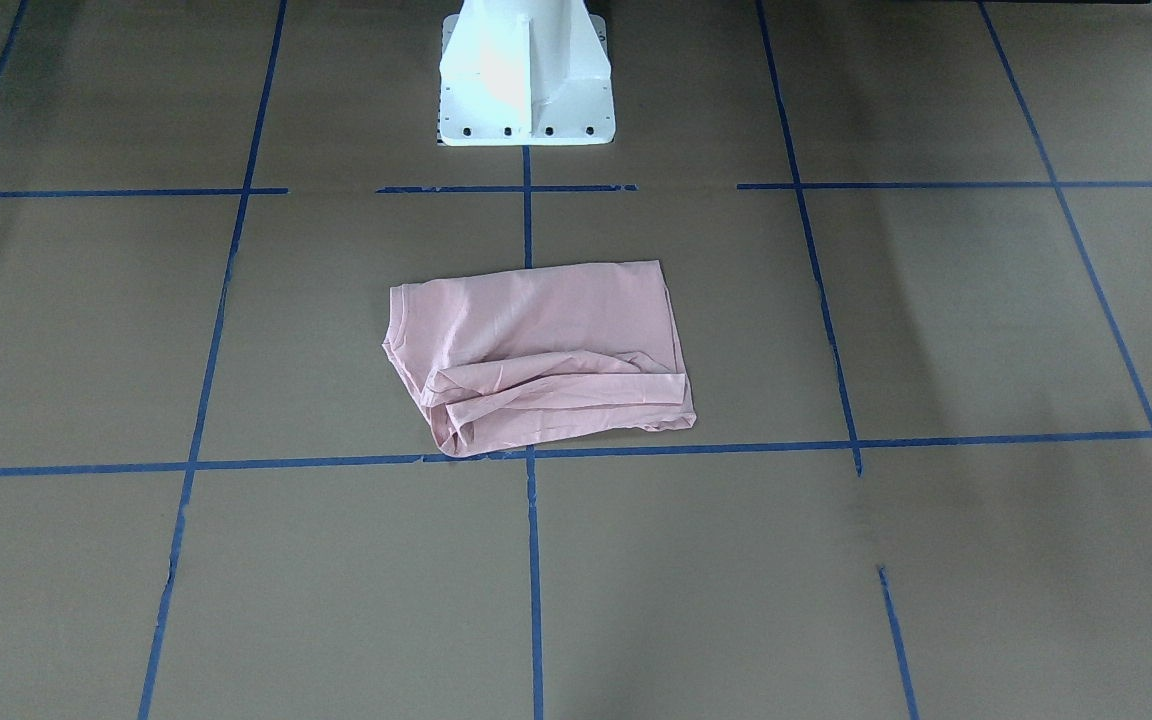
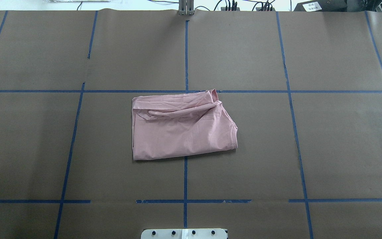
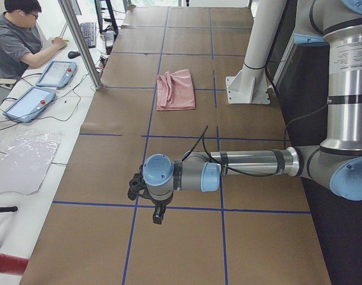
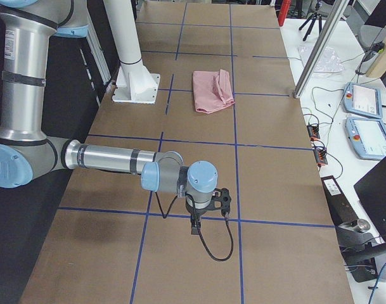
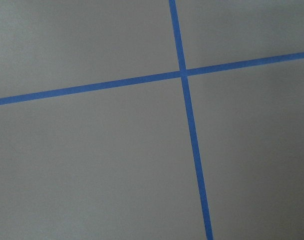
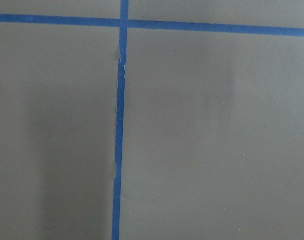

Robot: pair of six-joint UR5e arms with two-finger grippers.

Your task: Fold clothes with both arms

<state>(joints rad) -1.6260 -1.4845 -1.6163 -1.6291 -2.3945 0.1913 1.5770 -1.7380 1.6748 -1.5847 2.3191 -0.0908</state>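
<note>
Black two-finger left gripper and right gripper hover over the brown paper-covered table, holding no cloth; how open, I cannot tell. Farther, mid-table, the folded pale pink T-shirt lies rumpled at one edge; uneven regrasping could unfold it.

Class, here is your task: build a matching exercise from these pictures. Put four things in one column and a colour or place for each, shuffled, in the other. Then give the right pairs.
Things
1. T-shirt
2. tape lines
3. robot stand
4. person

Descriptions
A. white, at the edge of the table
B. at the side desk
C. pink, folded, mid-table
D. blue, crossing the table

Pairs: 1-C, 2-D, 3-A, 4-B
</note>
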